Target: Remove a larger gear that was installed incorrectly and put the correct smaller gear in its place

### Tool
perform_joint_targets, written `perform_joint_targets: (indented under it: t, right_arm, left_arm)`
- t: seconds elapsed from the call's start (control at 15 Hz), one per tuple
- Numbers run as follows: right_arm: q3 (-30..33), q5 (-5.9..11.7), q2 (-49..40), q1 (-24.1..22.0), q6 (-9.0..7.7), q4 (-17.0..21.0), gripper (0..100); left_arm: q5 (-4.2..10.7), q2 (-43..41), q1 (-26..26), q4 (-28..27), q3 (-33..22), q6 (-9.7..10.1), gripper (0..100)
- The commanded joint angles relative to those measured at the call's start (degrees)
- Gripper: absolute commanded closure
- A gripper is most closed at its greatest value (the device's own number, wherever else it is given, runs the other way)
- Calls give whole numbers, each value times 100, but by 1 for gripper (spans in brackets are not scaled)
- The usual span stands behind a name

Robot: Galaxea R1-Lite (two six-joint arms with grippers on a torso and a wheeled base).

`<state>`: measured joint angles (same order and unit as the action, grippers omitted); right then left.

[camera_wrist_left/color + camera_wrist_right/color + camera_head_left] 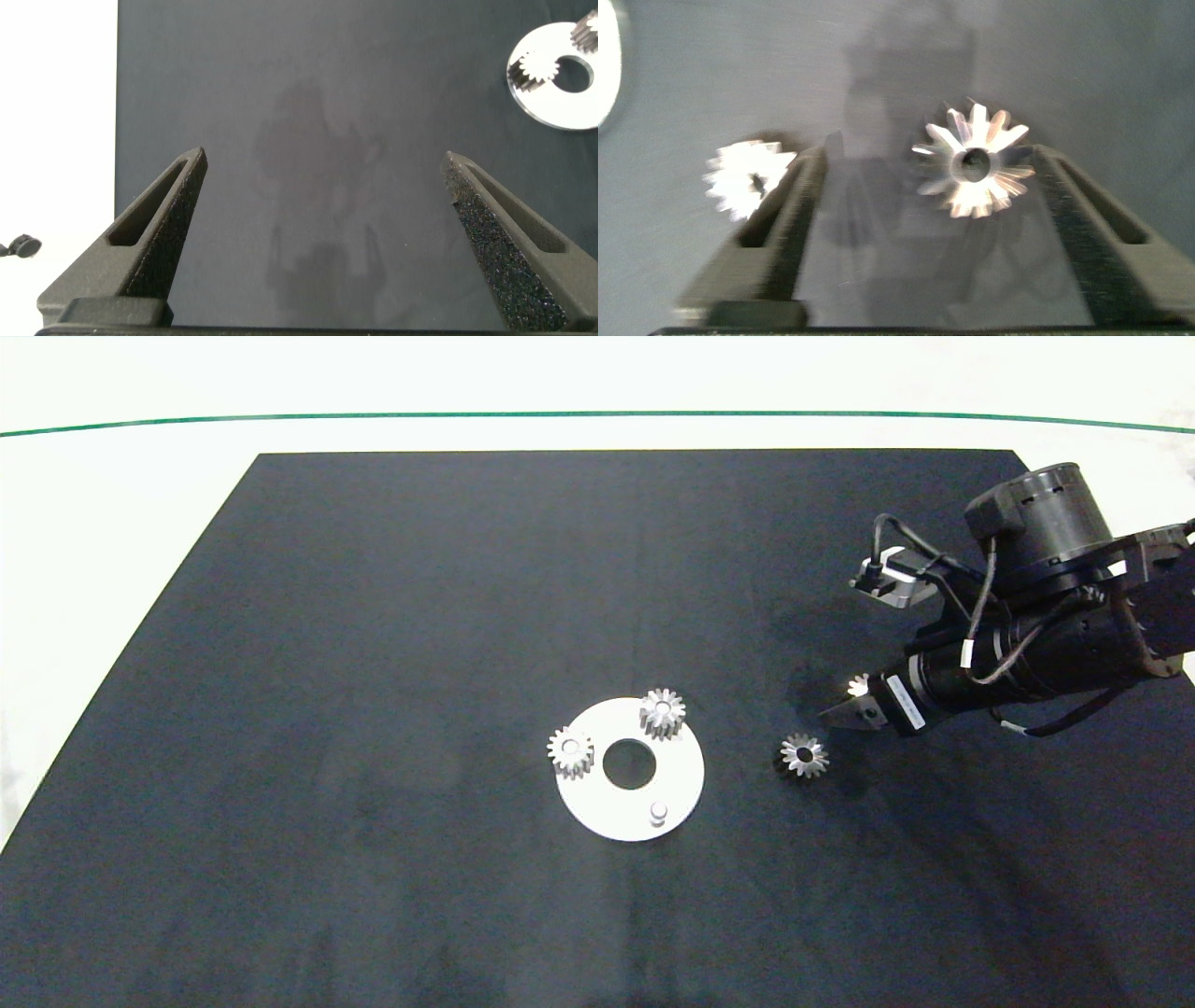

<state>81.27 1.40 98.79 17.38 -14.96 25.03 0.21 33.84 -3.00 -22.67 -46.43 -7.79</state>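
Observation:
The smaller gear (804, 754), silver with slanted star-like teeth, lies on the black mat right of the white disc (597, 807); in the right wrist view this smaller gear (747, 177) sits just outside one finger. A larger star-toothed gear (976, 163) sits between the spread fingers of my right gripper (931, 154), close to one pad. From above, that larger gear (858, 685) shows only as a bright edge beside the right gripper (840, 705). The disc's peg (658, 813) is bare. My left gripper (327, 168) hangs open over bare mat.
Two straight-toothed gears (569, 749) (662, 712) stand on the disc around its centre hole. The disc (556, 98) also shows far off in the left wrist view. The mat's left edge (118, 112) meets the white table.

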Motion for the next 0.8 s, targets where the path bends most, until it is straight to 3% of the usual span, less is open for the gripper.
perform_joint_targets:
  t: [0.07, 0.4, 0.67, 0.8]
  right_arm:
    - [-6, -26, -299, 248, -77, 11, 0]
    - [-15, -158, -457, 819, -86, 310, 0]
    - [-138, -114, -361, 1013, -95, 389, 0]
    - [-428, 9, -273, 1074, -95, 354, 0]
  left_arm:
    - [6, -9, 1, -9, 82, -3, 0]
    - [6, -44, 10, -9, 99, -3, 0]
    - [6, -53, 19, 0, 91, -3, 0]
    - [6, -97, 19, 0, 82, -3, 0]
